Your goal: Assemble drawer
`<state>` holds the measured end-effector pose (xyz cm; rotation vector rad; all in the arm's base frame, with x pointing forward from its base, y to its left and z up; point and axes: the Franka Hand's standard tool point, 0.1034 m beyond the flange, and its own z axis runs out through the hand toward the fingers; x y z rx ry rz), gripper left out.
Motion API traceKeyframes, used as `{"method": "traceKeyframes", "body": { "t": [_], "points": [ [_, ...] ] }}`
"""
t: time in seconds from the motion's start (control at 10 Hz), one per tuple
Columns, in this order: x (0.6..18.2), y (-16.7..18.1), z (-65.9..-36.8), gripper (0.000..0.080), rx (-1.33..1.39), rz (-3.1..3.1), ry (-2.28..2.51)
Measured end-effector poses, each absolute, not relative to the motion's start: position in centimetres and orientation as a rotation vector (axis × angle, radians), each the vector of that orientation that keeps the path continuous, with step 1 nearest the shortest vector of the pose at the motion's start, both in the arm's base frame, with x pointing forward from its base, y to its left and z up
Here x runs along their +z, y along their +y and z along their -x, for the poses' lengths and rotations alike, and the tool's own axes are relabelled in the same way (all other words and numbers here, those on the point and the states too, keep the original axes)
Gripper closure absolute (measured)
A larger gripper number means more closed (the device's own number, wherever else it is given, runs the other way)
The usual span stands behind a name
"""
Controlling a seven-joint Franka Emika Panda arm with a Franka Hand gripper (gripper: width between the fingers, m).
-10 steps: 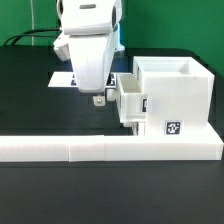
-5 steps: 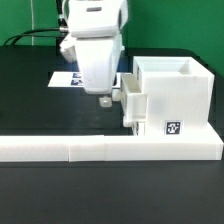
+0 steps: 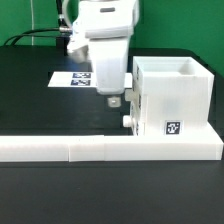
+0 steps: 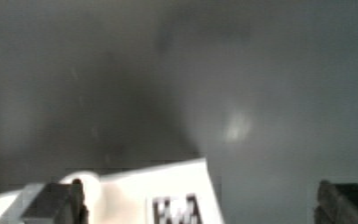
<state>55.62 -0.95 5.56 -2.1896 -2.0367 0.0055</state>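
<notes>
The drawer's tall white housing (image 3: 175,95) stands at the exterior view's right, with a tag low on its front. Both trays sit in its left face. The upper tray (image 3: 129,88) is nearly flush and just right of my arm. The lower tray's knob (image 3: 128,122) sticks out below. My gripper (image 3: 113,100) hangs right against the upper tray's front. In the blurred wrist view my gripper (image 4: 202,203) is open, with its fingers (image 4: 55,203) wide apart. A white tagged tray face (image 4: 149,195) lies between them, not gripped.
A long low white L-shaped bar (image 3: 100,150) runs along the front and around the housing's base. The marker board (image 3: 72,78) lies flat behind my arm on the black table. Cables trail at the back left.
My gripper has moved toward the exterior view's right. The upper tray, which stuck out of the housing, has slid in with it until nearly flush.
</notes>
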Motion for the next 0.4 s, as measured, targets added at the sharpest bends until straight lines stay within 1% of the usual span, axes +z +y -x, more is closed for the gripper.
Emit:
{"method": "traceKeyframes", "body": {
  "t": [0.2,0.4],
  "points": [
    [5.9,-3.8,-55.9,0.0151,0.024,2.133,-2.079],
    [7.7,-5.1,-56.9,0.0151,-0.042,2.211,-2.1]
  ]
}}
